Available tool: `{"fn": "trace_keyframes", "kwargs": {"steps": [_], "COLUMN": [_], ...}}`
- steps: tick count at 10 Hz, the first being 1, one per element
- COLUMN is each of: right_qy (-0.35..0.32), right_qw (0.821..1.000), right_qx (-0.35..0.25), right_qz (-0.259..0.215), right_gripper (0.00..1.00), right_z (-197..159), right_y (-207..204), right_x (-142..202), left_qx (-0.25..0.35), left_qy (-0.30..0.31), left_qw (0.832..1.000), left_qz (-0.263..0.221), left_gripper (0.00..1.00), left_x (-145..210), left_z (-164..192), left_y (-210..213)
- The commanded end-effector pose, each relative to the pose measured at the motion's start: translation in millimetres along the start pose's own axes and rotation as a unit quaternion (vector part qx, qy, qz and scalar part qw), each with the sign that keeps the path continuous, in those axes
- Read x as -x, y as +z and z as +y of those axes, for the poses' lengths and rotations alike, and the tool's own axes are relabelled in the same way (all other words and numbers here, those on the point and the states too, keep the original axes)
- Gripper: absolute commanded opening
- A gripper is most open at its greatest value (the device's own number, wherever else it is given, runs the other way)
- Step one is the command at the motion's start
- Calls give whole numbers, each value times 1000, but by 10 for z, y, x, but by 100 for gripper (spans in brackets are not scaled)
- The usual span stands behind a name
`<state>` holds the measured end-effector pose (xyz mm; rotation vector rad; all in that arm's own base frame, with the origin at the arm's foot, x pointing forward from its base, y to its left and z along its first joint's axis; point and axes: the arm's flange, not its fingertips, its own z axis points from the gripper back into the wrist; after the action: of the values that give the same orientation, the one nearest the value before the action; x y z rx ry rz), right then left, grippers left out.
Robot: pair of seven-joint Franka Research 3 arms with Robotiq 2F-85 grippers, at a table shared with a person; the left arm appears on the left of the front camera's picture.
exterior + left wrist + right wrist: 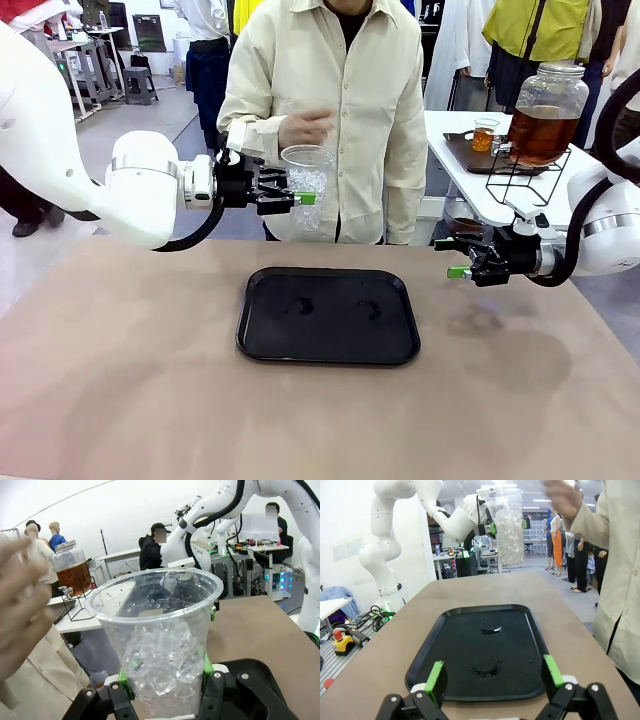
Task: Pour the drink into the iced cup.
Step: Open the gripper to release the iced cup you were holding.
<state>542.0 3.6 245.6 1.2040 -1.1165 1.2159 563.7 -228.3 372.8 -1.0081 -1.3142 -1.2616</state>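
**A:** Where's the iced cup?

**B:** The left gripper (303, 198) has it. Its green pads are clamped on either side of the cup (308, 168) low down, holding it upright in the air over the far edge of the table (120, 380), right in front of the person (330, 90). The cup is clear plastic, and the ice (160, 655) fills more than half of it.

**A:** Is the person touching it?

**B:** One hand (305, 128) is beside the cup, on the person's side, with the fingers curled. It isn't touching the cup.

**A:** And the drink?

**B:** The drink (540, 135) is in a lidded glass jar (548, 85) with a small tap. The jar is on a wire stand (525, 180) on a white side table (455, 178) beyond the far right corner, well apart from the cup. A small glass (485, 135) of liquid the same amber colour sits on a dark tray (470, 152) beside the stand.

**A:** What about the other arm?

**B:** The right gripper (450, 258) is spread wide with nothing between its pads. It hangs low near the right edge of the table and points in toward the middle.

**A:** Is anything on the table itself?

**B:** A black tray (330, 345) lies in the middle, with a couple of wet marks on it
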Motion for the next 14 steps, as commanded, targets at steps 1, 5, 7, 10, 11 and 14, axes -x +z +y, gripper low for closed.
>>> {"fn": "trace_keyframes", "kwargs": {"steps": [1,5,7,10,11,14], "right_qy": [-2,-2,-2,-2,-2,-2], "right_qw": [1000,1000,1000,1000,1000,1000], "right_qx": [-1,-1,-1,-1,-1,-1], "right_qz": [2,2,2,2,2,2], "right_gripper": [100,100,100,100,100,100], "right_z": [-3,-3,-3,-3,-3,-3], "right_y": [-16,-16,-16,-16,-16,-16], "right_x": [-26,-26,-26,-26,-26,-26], "left_qx": [-1,-1,-1,-1,-1,-1], "left_qy": [-8,-8,-8,-8,-8,-8], "left_qw": [1000,1000,1000,1000,1000,1000], "left_qz": [-3,-3,-3,-3,-3,-3], "left_gripper": [60,60,60,60,60,60], "left_x": [-53,-53,-53,-53,-53,-53], "left_z": [-10,-10,-10,-10,-10,-10], "left_y": [-2,-2,-2,-2,-2,-2]}}
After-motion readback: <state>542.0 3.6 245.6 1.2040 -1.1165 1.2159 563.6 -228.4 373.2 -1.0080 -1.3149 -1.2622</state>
